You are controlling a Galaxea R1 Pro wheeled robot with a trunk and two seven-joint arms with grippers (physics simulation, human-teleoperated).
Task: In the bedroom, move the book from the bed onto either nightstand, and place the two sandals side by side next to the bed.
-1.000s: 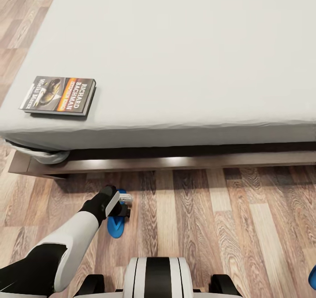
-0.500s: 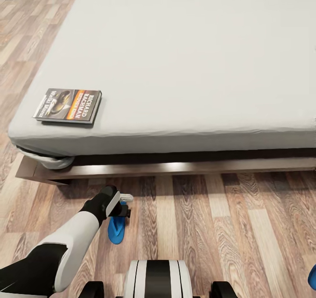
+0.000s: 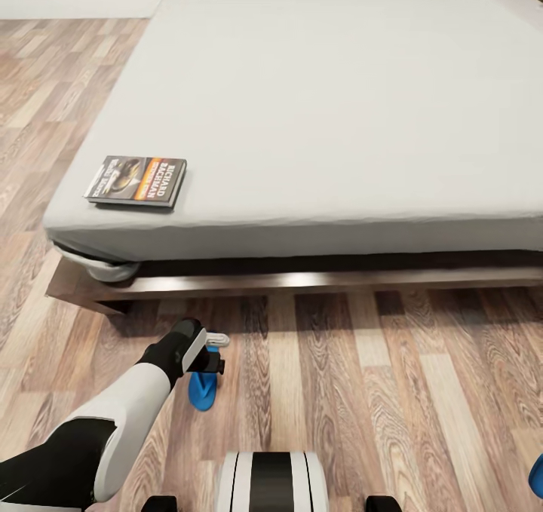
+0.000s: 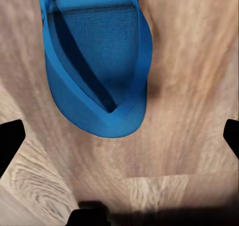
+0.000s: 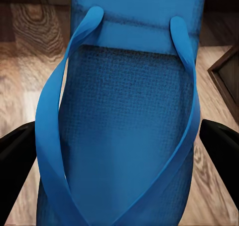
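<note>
Now the head camera has tipped up, so more of the bed (image 3: 339, 120) shows than before. The book (image 3: 136, 181) lies near its corner. The left gripper (image 3: 215, 352) hangs over one blue sandal (image 3: 200, 390) on the floor (image 3: 392, 391), fingers wide apart. The other sandal (image 5: 124, 126) sits between the right gripper's (image 5: 119, 146) spread fingers; I cannot tell if they touch it.

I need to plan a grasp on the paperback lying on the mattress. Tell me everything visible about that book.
The thin dark-covered paperback book lies flat and closed, cover up, on the light-grey mattress near its front left corner, close to the edge. The cover shows an orange band, white lettering reading "Richard Bachman" and a greyish picture; the text runs sideways to the head view. A pale page edge shows along the near side. It rests on the mattress alone, with nothing on top of it.
</note>
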